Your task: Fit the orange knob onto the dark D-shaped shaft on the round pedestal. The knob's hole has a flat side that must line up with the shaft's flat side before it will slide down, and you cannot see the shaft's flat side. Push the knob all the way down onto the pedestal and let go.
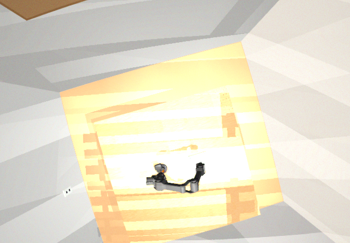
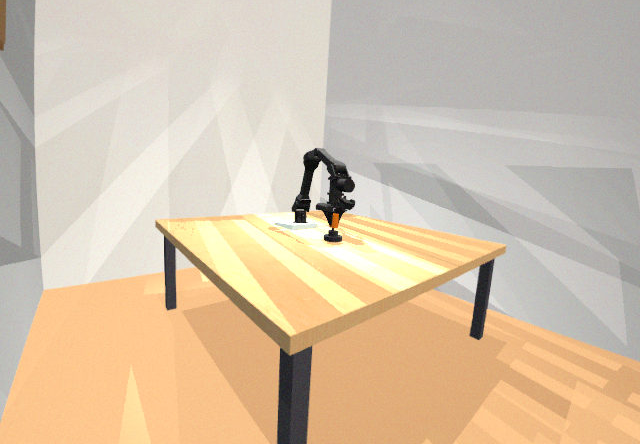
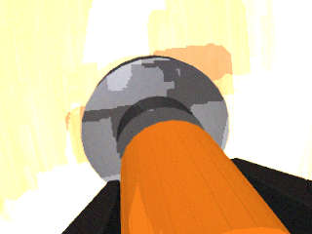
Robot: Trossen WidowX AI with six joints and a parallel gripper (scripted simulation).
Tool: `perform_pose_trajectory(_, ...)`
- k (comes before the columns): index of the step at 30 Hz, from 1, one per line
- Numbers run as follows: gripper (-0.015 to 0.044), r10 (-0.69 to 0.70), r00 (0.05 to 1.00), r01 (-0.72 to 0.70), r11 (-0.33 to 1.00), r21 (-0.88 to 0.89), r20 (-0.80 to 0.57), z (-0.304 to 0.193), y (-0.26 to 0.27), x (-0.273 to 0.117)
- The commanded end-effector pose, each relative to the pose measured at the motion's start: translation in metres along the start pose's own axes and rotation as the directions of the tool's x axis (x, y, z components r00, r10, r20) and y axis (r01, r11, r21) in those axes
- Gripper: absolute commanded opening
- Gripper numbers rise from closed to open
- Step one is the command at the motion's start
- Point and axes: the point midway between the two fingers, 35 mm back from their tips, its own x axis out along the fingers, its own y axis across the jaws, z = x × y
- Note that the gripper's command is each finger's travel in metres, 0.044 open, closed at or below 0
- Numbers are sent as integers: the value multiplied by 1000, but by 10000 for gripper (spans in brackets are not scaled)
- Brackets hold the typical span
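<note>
— Where is the knob [image 1: 162, 171] [image 2: 335, 220] [image 3: 180, 180] held?
— In the pincer [image 1: 161, 173] [image 2: 332, 223] [image 3: 175, 173], above the pedestal [image 1: 164, 167] [image 2: 332, 237] [image 3: 141, 80].
— And the pedestal?
— Below the pincer, it is borne by the table [image 1: 169, 124] [image 2: 310, 289].

Wrist view: knob [image 3: 190, 180] hides shaft; knob's near end cut off by edge.

Arm [image 1: 171, 187] [image 2: 310, 170]: black to dark grey, slim angular links, chunky rounded joints. Short dark cylinder at the foot. Claw [image 2: 332, 222] [image 3: 175, 181]: black, two fingers, tapering, straight-edged. Finer markings too small to read.
</note>
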Motion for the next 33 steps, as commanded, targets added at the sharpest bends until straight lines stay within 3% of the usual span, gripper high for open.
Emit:
perform_pose_trajectory(1, 0, -4, 1000, 4, 1000, -3, 0, -1, 0, 0)
perform_pose_trajectory(19, 0, -4, 1000, 4, 1000, -3, 0, -2, 0, -4)
perform_pose_trajectory(26, 0, -4, 1000, 4, 980, -201, 0, -1, 0, -6)
perform_pose_trajectory(33, 0, -4, 1000, 4, 977, -211, 0, 2, -1, -5)
